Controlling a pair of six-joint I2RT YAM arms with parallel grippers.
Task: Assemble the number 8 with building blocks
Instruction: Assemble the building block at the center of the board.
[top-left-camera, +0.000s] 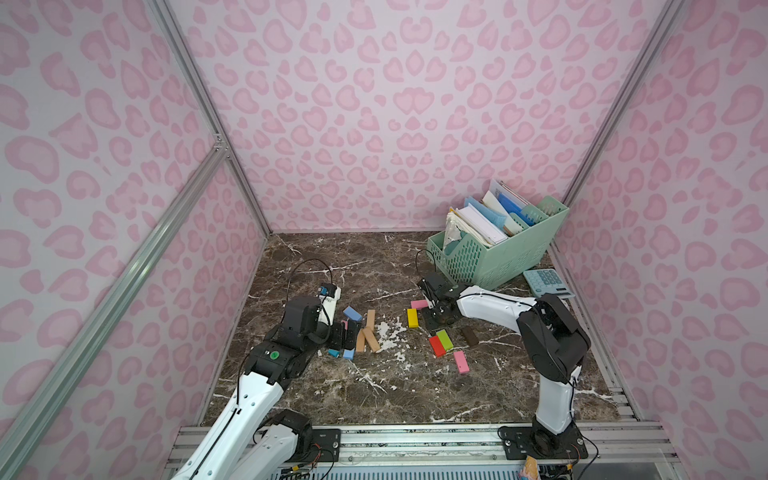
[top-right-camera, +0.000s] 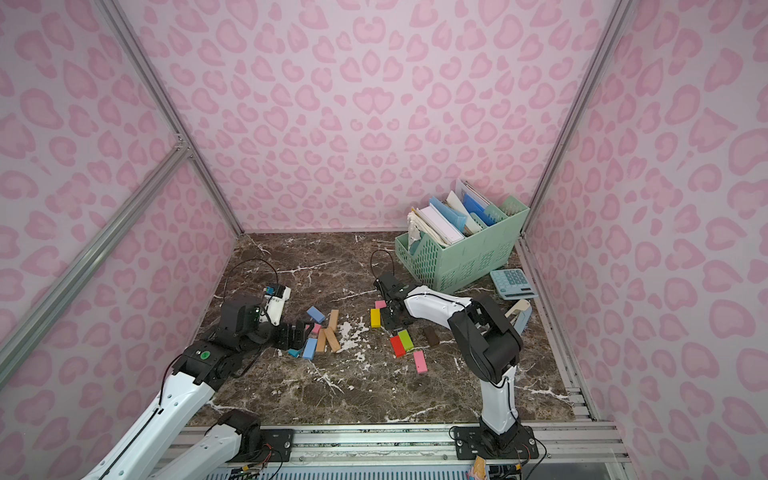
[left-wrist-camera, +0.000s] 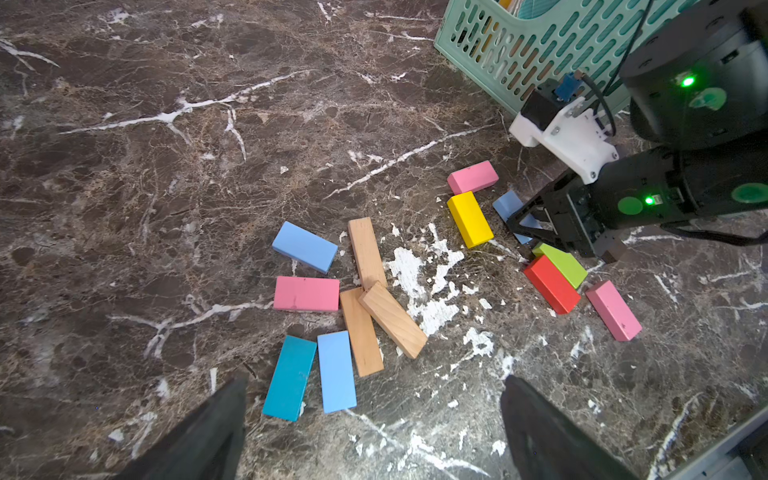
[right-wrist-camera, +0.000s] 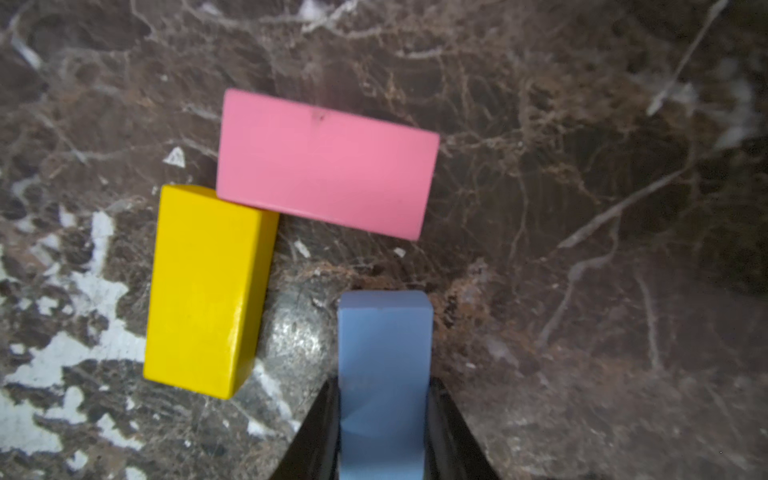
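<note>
My right gripper (right-wrist-camera: 384, 415) is shut on a light blue block (right-wrist-camera: 384, 353) and holds it just over the marble, next to a yellow block (right-wrist-camera: 205, 291) and a pink block (right-wrist-camera: 326, 164) that touch at a corner. In the left wrist view my left gripper (left-wrist-camera: 372, 382) stands open above a loose cluster: two light blue blocks (left-wrist-camera: 304, 247), a pink one (left-wrist-camera: 306, 294), a teal one (left-wrist-camera: 289, 377) and three tan ones (left-wrist-camera: 392, 319). Red (left-wrist-camera: 550, 284), green (left-wrist-camera: 563, 264) and pink (left-wrist-camera: 613, 310) blocks lie by the right gripper (left-wrist-camera: 528, 232). No number 8 is in view.
A mint-green file basket (top-left-camera: 498, 253) full of papers stands at the back right, with a blue-grey calculator (top-left-camera: 546, 282) beside it. A dark brown block (top-left-camera: 470, 336) lies under the right arm. Pink patterned walls close in three sides of the marble table (top-left-camera: 415, 386).
</note>
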